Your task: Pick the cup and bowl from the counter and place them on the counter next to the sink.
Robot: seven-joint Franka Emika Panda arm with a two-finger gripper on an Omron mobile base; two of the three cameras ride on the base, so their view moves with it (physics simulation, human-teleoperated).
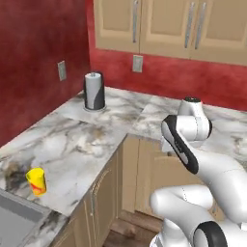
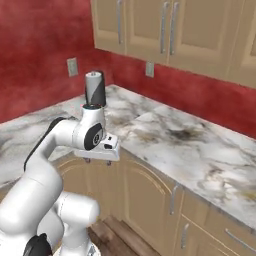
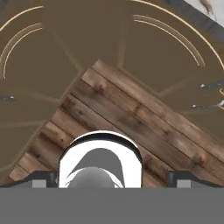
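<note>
The yellow cup (image 1: 36,181) with red-orange markings stands upright near the front of the marble counter (image 1: 87,140), just beside the corner of the grey sink (image 1: 12,219). The bowl is out of view. My gripper (image 2: 98,161) hangs in front of the inner corner of the counter (image 2: 190,145), at cabinet height, pointing down at the floor. It is far from the cup. In the hand view the gripper (image 3: 113,178) is open, with its dark fingertips (image 3: 43,177) wide apart and nothing between them.
A black-and-white paper towel roll (image 1: 94,90) stands at the back of the counter near the red wall. Tan cabinet doors (image 3: 166,52) meet in a corner below the hand, over a wooden floor (image 3: 131,118). Upper cabinets (image 1: 169,24) hang above.
</note>
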